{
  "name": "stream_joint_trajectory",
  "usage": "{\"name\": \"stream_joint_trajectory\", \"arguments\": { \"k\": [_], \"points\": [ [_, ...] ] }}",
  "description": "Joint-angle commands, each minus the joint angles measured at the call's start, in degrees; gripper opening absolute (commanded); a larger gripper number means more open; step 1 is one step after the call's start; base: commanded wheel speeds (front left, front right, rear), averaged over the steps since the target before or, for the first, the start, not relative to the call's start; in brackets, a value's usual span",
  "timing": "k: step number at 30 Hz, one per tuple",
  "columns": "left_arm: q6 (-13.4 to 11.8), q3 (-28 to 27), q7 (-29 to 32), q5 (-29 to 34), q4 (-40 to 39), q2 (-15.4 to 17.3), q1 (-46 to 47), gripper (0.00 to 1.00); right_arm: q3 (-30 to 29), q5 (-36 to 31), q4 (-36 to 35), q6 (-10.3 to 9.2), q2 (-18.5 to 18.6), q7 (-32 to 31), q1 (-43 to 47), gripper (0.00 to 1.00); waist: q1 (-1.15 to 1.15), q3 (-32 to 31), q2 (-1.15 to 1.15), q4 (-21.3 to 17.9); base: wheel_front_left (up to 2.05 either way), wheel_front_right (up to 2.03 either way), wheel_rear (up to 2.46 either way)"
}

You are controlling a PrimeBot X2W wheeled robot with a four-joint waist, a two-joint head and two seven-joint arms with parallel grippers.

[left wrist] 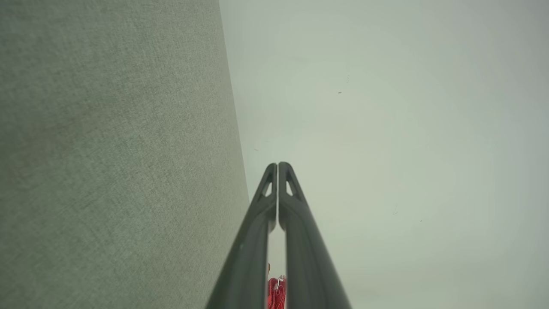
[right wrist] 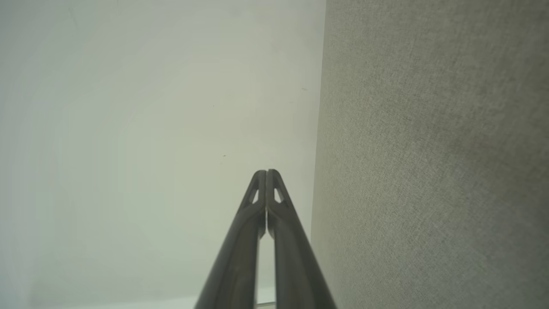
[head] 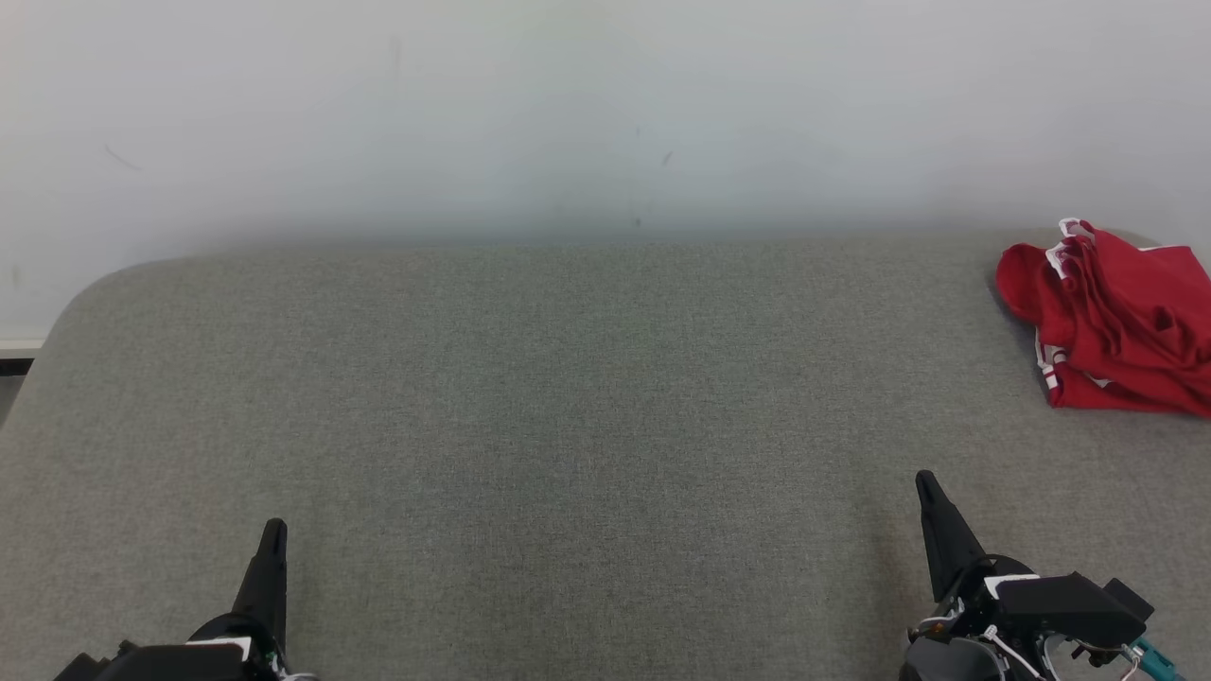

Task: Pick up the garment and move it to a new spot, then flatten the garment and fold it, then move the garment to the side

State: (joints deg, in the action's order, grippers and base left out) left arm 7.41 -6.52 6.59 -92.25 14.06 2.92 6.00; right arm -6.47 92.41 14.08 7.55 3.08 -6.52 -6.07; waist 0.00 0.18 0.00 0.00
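Observation:
The garment (head: 1121, 322) is a crumpled red piece with white trim, lying at the far right edge of the grey fabric table (head: 568, 407). A sliver of that red garment (left wrist: 276, 294) peeks between the left fingers in the left wrist view. My left gripper (head: 272, 532) stands at the lower left, shut and empty, well away from the garment. Its tips meet in the left wrist view (left wrist: 278, 165). At the lower right my right gripper (head: 925, 482) is shut and empty too, below and left of the garment, tips together (right wrist: 266, 172).
A pale wall (head: 568, 113) runs behind the table's far edge. The table's left corner is rounded (head: 85, 284). Broad grey surface lies between the two grippers and the wall.

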Motion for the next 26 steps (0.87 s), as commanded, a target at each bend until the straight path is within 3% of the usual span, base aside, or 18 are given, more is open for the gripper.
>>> {"name": "stream_joint_trajectory", "arguments": {
  "k": [1,26],
  "points": [
    [0.21,-0.11,0.10,-0.28,0.10,-0.13,0.55,0.00,-0.06,0.08,0.00,-0.12,-0.27,-0.08,-0.36,0.00,0.00,0.00,0.00,0.00,0.00,0.00,0.00],
    [0.21,-0.11,0.09,-0.30,0.06,-0.12,0.52,0.00,-0.11,0.03,-0.01,-0.12,-0.29,-0.12,-0.34,0.00,0.00,0.00,0.00,0.00,0.00,0.00,0.00]
  ]
}}
